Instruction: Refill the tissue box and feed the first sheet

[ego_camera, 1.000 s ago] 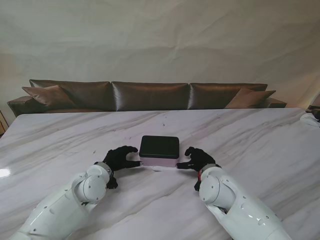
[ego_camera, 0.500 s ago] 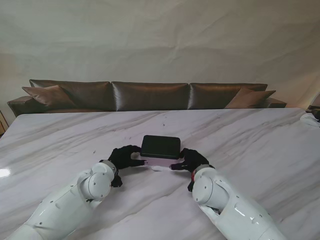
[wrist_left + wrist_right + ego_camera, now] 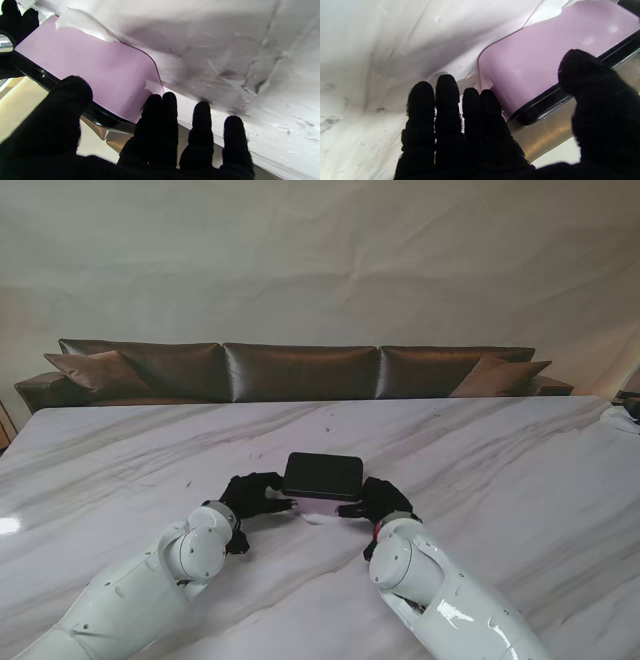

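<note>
The tissue box (image 3: 322, 475) has a black top and a pale pink body (image 3: 87, 62) and stands on the marble table (image 3: 500, 460) in front of me. My left hand (image 3: 250, 493) grips its left end, thumb over the black rim and fingertips (image 3: 162, 105) at the pink wall's lower corner. On the other end my right hand (image 3: 378, 498) does the same, its fingers (image 3: 490, 105) touching the pink body (image 3: 545, 50). A bit of white tissue (image 3: 315, 518) pokes out from under the box on the side nearer to me, and shows as a torn white edge (image 3: 80, 23).
A brown sofa (image 3: 300, 370) runs along the far side of the table. A small dark and white object (image 3: 625, 415) sits at the table's far right edge.
Both hands have slid inward from beside the box until they close on its two ends. The box has shifted slightly to the right.
</note>
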